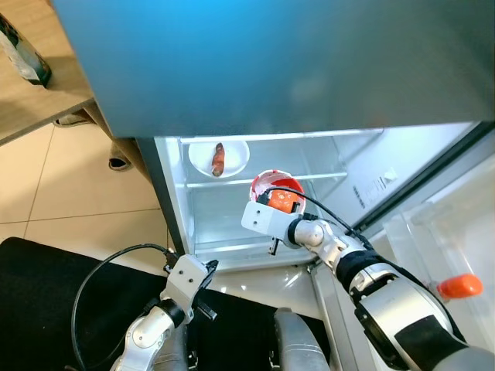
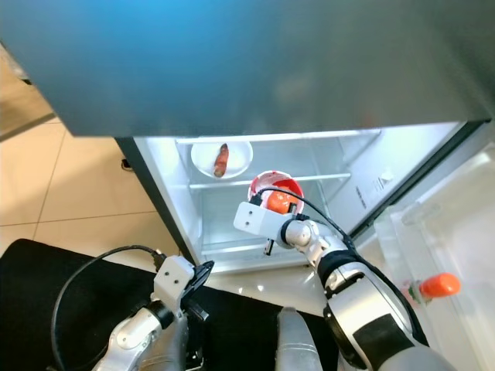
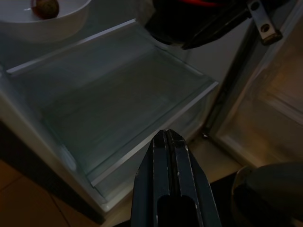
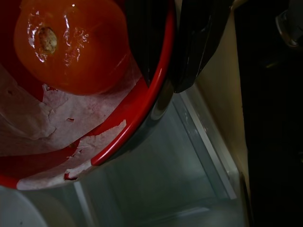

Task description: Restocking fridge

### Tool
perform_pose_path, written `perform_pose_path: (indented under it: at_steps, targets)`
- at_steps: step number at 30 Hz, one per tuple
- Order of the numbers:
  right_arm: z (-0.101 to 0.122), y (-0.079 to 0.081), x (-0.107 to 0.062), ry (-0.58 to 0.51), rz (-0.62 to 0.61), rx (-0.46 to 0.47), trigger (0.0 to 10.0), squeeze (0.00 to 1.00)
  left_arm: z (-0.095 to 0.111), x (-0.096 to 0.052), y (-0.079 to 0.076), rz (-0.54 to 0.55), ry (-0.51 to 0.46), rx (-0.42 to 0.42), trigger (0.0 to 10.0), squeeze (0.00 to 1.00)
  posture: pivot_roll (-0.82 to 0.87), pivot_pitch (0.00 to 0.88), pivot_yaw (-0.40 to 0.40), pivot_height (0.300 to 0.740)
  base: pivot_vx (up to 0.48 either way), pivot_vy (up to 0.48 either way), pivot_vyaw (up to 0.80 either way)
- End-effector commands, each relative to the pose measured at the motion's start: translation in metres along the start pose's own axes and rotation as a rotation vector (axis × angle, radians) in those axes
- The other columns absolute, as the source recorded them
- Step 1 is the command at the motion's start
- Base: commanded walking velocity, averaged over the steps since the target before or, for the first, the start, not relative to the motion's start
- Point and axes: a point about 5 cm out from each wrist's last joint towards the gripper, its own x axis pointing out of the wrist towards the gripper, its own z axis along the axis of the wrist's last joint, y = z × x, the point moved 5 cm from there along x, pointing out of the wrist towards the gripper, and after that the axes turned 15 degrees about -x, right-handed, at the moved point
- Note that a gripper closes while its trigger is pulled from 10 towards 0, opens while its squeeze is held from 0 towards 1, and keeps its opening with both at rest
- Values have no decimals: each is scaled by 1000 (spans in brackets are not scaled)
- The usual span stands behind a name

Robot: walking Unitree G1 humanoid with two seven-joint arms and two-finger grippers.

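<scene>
I've got the red bowl (image 4: 118,137) clamped by its rim in the right gripper (image 4: 173,56): one black finger inside the bowl, the other outside, rim pinched between them. Orange tomato (image 4: 71,42) sits in the bowl on torn white paper lining (image 4: 57,123). From the head cameras the bowl (image 1: 275,185) is held inside the open fridge (image 1: 325,166), over the lower glass shelf (image 1: 224,212) and just in front of the upper shelf edge. I can't tell if its base touches the glass; the wrist camera shows shelf surface below the bowl.

On the upper shelf, back left, there's a white bowl (image 1: 219,157) with a reddish-brown item (image 1: 219,159) in it, well apart from the red bowl.

Left gripper (image 3: 169,142) hangs low in front of the fridge, over the black mat (image 1: 46,294), fingers pressed together, holding nothing. Its camera looks at the lower shelf, with the white bowl and the red bowl's underside at the edge of frame.

Fridge door (image 1: 448,232) is swung open on my right. A bottle with an orange cap (image 1: 459,286) stands in its door bin. Wooden table (image 1: 39,77) sits at far left over tiled floor (image 1: 69,193).
</scene>
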Motion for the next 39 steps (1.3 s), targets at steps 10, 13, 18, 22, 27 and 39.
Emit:
perform_pose_path:
  at_steps: [10,13,18,22,27,39]
  targets:
    - [2,-27,-2,24,-63,13,10000,0,6,-8,7,11,17,13,10000,0,-75,359,-72,631,0,0,0]
    - [3,-30,-2,23,-65,16,10000,0,8,-7,8,12,11,17,10000,0,-75,362,-75,631,0,0,0]
    - [5,-38,-3,24,-75,2,10000,0,17,-4,10,18,-12,27,10000,0,-75,368,-85,631,0,0,0]
    - [9,-50,-4,23,-104,-7,10000,0,28,0,12,36,-41,35,10000,0,-74,377,-92,631,0,0,0]
    - [15,-65,-6,25,-134,-30,10000,0,35,0,10,32,-48,38,10000,0,-61,390,-109,631,0,0,0]
    - [23,-99,-12,41,-250,18,10000,0,48,-4,8,31,-58,59,10000,0,6,412,-135,631,0,0,0]
